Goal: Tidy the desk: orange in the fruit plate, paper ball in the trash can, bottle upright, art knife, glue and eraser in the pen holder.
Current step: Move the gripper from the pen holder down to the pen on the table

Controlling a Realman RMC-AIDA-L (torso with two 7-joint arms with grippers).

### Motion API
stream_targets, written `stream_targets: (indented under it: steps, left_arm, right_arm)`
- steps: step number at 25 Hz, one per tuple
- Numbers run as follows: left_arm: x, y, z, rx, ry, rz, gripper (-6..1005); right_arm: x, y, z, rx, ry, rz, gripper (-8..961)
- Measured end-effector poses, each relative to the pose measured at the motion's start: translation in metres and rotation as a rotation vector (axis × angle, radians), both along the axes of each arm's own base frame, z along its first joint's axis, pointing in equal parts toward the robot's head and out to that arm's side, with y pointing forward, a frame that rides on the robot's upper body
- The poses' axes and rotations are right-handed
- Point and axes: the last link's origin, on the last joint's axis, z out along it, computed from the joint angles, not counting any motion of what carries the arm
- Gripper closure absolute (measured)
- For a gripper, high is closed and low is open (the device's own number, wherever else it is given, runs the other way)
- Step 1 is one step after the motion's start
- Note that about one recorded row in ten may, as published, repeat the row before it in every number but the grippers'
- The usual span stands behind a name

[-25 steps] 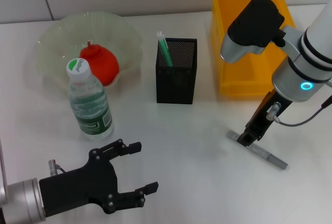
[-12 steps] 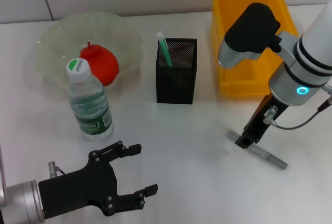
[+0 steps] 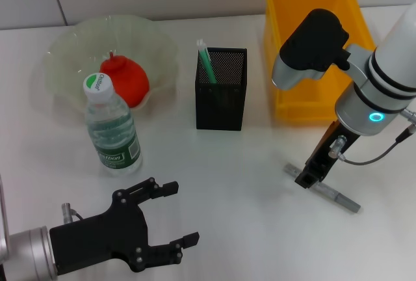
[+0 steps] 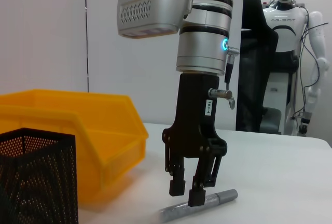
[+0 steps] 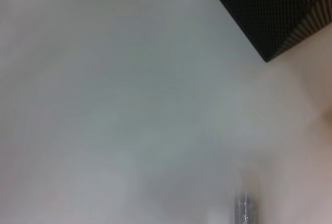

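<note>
A grey art knife [image 3: 335, 196] lies flat on the white table at the right. My right gripper [image 3: 305, 178] points down over its far end, fingers open on either side of it, tips just above the table. The left wrist view shows that gripper [image 4: 187, 193] and the knife [image 4: 218, 199]. The knife's end also shows in the right wrist view [image 5: 245, 208]. The black mesh pen holder [image 3: 221, 89] holds a green stick. The bottle [image 3: 112, 128] stands upright. The orange [image 3: 125, 80] lies in the fruit plate [image 3: 71, 47]. My left gripper [image 3: 179, 213] is open and empty at the front left.
A yellow bin [image 3: 312, 40] stands at the back right, behind my right arm. The pen holder's corner shows in the right wrist view [image 5: 280, 6]. No paper ball, glue or eraser is in view.
My right arm has shifted slightly down, its gripper staying over the knife's end. The left gripper has barely moved.
</note>
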Motion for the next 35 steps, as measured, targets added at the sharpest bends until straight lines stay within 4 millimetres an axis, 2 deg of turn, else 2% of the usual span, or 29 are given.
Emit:
stream_targets:
  steps: [20, 25, 35]
  left_arm:
    - [0.0003, -0.0004, -0.0005, -0.001, -0.002, 0.001, 135]
    - [0.0000, -0.0010, -0.0005, -0.001, -0.003, 0.002, 135]
    - [0.0002, -0.0012, -0.0004, -0.002, -0.004, 0.001, 135]
  right_arm:
    - [0.0025, 0.0001, -0.0022, -0.001, -0.009, -0.002, 610]
    - [0.0043, 0.0002, -0.0031, 0.000, -0.010, -0.006, 671]
    - [0.0087, 0.0000, -0.0060, -0.002, -0.012, -0.019, 673]
